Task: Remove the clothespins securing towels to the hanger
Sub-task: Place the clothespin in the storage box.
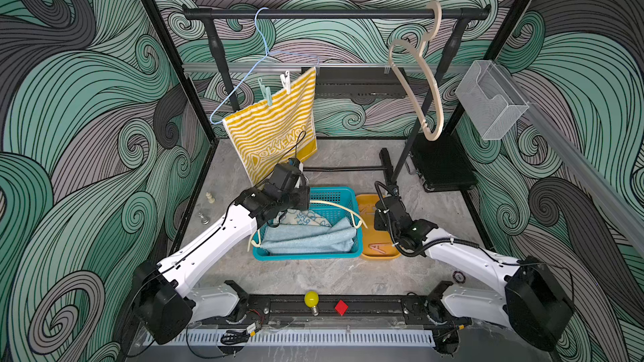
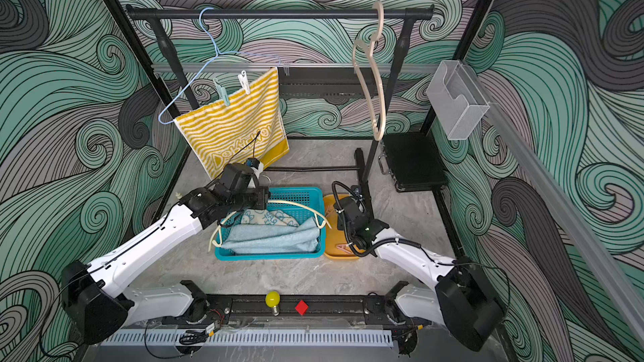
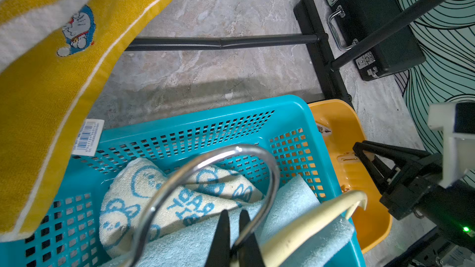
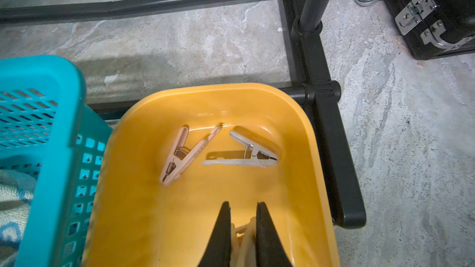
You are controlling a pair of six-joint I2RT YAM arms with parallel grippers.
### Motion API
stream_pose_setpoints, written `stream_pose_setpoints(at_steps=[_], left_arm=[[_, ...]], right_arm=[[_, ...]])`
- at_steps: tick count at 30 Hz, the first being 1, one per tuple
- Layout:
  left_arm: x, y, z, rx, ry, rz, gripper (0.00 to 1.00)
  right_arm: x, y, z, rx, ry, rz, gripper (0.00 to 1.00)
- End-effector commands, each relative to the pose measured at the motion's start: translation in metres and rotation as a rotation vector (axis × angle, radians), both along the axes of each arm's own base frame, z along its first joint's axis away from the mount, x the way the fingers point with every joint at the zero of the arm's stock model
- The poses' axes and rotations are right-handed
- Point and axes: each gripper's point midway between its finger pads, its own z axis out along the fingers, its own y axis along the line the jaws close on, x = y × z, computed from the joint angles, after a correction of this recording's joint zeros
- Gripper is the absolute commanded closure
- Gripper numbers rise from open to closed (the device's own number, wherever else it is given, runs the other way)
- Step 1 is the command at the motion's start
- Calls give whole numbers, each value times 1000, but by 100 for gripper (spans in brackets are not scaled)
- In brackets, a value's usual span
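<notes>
A yellow-and-white striped towel (image 1: pixel 275 130) hangs from a blue wire hanger (image 1: pixel 244 81) on the rail. A mint-teal clothespin (image 1: pixel 265 94) and a white clothespin (image 1: pixel 285 81) pin it there. The bunny towel (image 3: pixel 159 196) and the light-blue towel (image 3: pixel 195 237) lie in the teal basket (image 3: pixel 205 124). My left gripper (image 3: pixel 234 213) is shut on the metal hook (image 3: pixel 205 157) of a cream hanger (image 3: pixel 308 222) lying across that basket. My right gripper (image 4: pixel 241 204) is shut on a pale clothespin (image 4: pixel 244 232) over the orange tray (image 4: pixel 303 129). That tray holds a pink clothespin (image 4: pixel 180 155) and a white clothespin (image 4: pixel 244 155).
The black rack's base bars (image 4: pixel 323 129) run just behind the basket and tray. A black case (image 1: pixel 442 165) stands at the back right, and an empty beige hanger (image 1: pixel 428 78) hangs on the rail. Chess pieces (image 1: pixel 205 207), a yellow bulb (image 1: pixel 311 299) and a red block (image 1: pixel 341 307) lie around.
</notes>
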Motion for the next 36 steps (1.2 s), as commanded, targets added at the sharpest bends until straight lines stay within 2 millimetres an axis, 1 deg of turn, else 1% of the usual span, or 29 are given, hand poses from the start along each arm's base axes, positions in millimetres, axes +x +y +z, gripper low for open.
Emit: stream_pose_setpoints(at_steps=[1,4,6,7,8,9,10,11,12,13,19,21,24,27,30,34,36], left_arm=[[3,-2,13,-21,-27,13,100],[4,-2,12,-19,-27,15,100],[4,-2,13,-19,-27,14,100],[4,-3,12,-18,-27,13,100],[4,-2,13,-17,-28,15,100],[4,-2,12,-16,-28,13,100],[4,-2,12,-16,-28,14,100],[4,-2,12,-15,-27,15,100],[4,-2,12,-14,-27,15,100],[4,-2,11,-13,-25,17,100],[4,-1,11,-12,-25,16,100],[4,-1,12,-14,-28,17,100],[4,-1,14,-17,-32,17,100],[3,-1,17,-23,-38,18,100],[3,-1,23,-34,-48,17,100],[3,-2,32,-51,-65,19,100],[3,-1,37,-60,-78,19,100]], right_arm=[[9,5,6,36,-4,-19,100],[10,8,1,35,18,-17,99],[11,9,-1,38,27,-21,94],[11,9,-3,44,33,-23,85],[12,10,-3,54,33,-23,73],[12,11,-4,62,34,-21,63],[13,11,-4,70,33,-28,59],[13,10,-3,74,31,-32,58],[14,10,-3,77,30,-37,53],[14,9,-3,78,30,-42,51],[14,8,-1,84,34,-38,48],[14,10,7,96,17,-21,47],[14,14,23,122,-24,19,47],[11,21,46,160,-76,83,46],[5,32,74,215,-138,176,46],[-15,55,108,302,-200,375,47],[-26,63,118,337,-211,452,47]])
